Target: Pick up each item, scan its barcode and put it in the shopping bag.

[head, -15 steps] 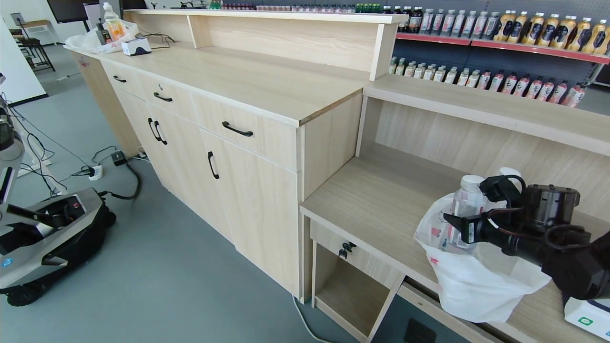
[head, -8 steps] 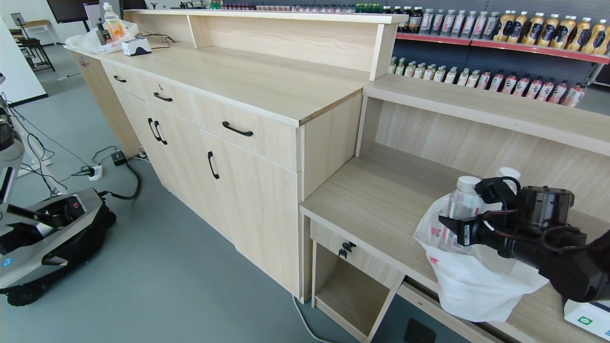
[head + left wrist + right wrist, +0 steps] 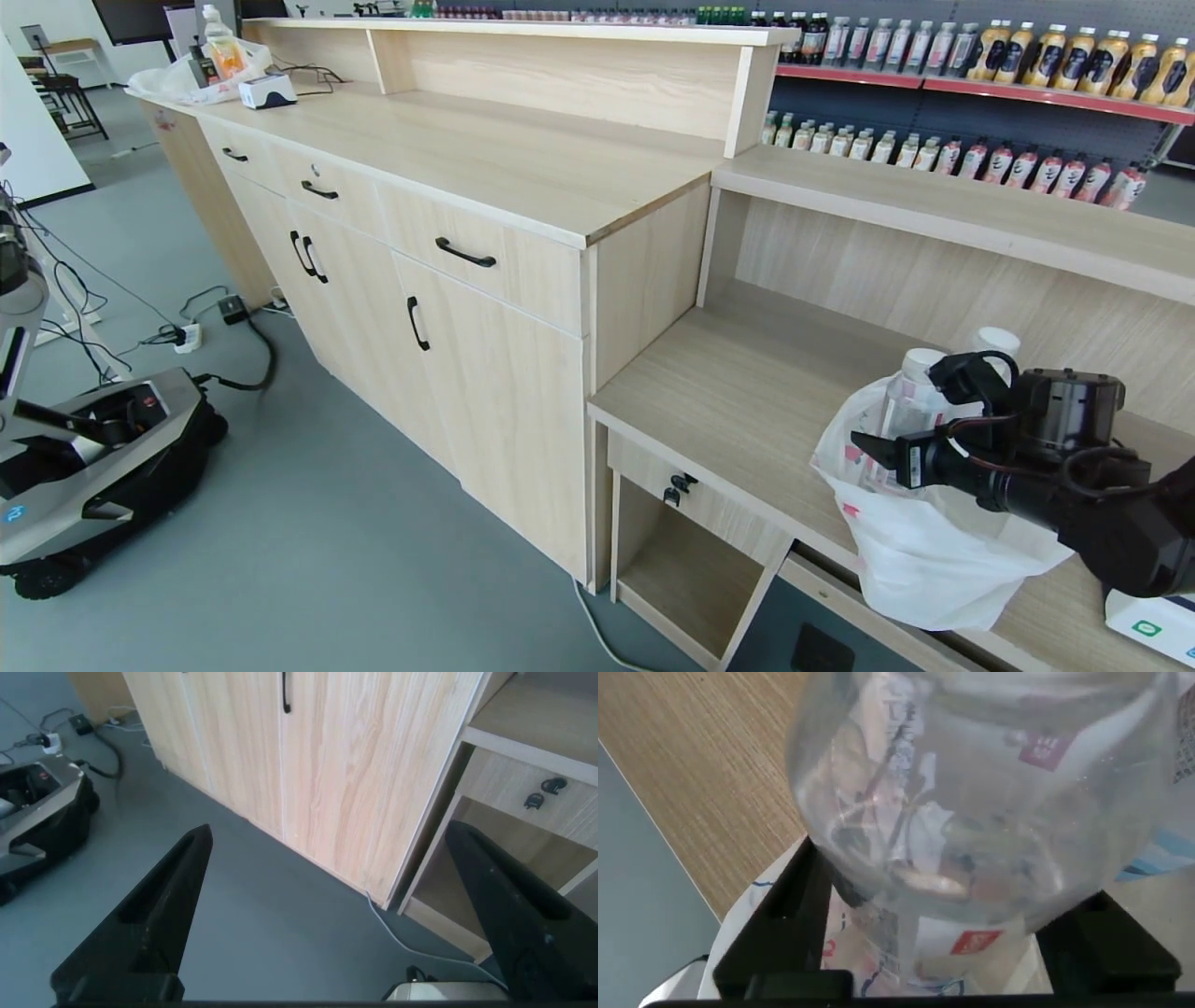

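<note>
My right gripper (image 3: 898, 411) is opening around a clear plastic bottle (image 3: 913, 378) with a white cap, which stands upright in the mouth of the white shopping bag (image 3: 934, 560) on the low wooden desk (image 3: 747, 392). In the right wrist view the bottle sits between the two black fingers (image 3: 780, 929), with the bag (image 3: 868, 952) beneath. A second white cap (image 3: 997, 340) stands just behind the gripper. The white scanner box (image 3: 1153, 623) lies at the desk's near right corner. My left gripper (image 3: 327, 924) hangs open over the grey floor, beside the cabinet (image 3: 355, 765).
A tall wooden counter (image 3: 485, 159) with drawers runs to the left; another bag with goods (image 3: 201, 70) sits at its far end. Store shelves of bottles (image 3: 943, 149) line the back. Cables (image 3: 215, 327) lie on the floor.
My right gripper has opened wider and shifted slightly, with the bottle still in the bag's mouth.
</note>
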Controlling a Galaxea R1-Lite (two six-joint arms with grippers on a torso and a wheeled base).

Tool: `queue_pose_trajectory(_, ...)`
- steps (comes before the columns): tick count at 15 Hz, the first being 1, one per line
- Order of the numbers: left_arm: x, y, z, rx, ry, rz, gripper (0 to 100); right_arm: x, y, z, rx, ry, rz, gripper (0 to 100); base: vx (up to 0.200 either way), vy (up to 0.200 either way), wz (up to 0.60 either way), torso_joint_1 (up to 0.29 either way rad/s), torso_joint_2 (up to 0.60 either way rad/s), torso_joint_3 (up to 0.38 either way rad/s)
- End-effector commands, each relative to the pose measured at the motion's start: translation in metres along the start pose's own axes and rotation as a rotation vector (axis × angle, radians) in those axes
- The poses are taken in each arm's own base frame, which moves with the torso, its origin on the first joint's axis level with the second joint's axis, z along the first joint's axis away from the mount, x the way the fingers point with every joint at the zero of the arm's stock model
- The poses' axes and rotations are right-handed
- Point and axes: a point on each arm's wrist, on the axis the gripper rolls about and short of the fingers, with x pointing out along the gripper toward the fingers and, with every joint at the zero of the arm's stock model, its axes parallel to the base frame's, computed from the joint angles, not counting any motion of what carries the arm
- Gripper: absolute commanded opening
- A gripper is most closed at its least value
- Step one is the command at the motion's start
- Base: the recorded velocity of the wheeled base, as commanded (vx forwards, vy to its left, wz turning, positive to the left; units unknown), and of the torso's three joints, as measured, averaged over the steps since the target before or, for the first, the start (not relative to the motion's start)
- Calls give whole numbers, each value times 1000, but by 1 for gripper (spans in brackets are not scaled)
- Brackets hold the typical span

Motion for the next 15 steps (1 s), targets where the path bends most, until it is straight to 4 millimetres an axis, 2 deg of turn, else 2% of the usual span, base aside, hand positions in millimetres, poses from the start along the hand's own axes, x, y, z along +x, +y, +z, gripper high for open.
queue_pose_trajectory(1,0,0,0,0,0,1,100,-1,0,1,-4,-7,1,100,0,0,0,0,0,0)
queue_pose_trajectory(4,0,0,0,0,0,0,100,-11,0,13,-16,-43,-3,100,0,0,0,0,0,0)
queue_pose_trajectory(6,0,0,0,-1,0,0,100,-34,-1,29,-64,-74,-18,100,0,0,0,0,0,0)
queue_pose_trajectory(10,0,0,0,0,0,0,100,-80,-8,36,-134,-128,-89,100,0,0,0,0,0,0)
queue_pose_trajectory(13,0,0,0,0,0,0,100,-103,-15,46,-138,-185,-146,100,0,0,0,0,0,0)
queue_pose_trajectory(15,0,0,0,0,0,0,100,-109,-16,48,-140,-193,-157,100,0,0,0,0,0,0)
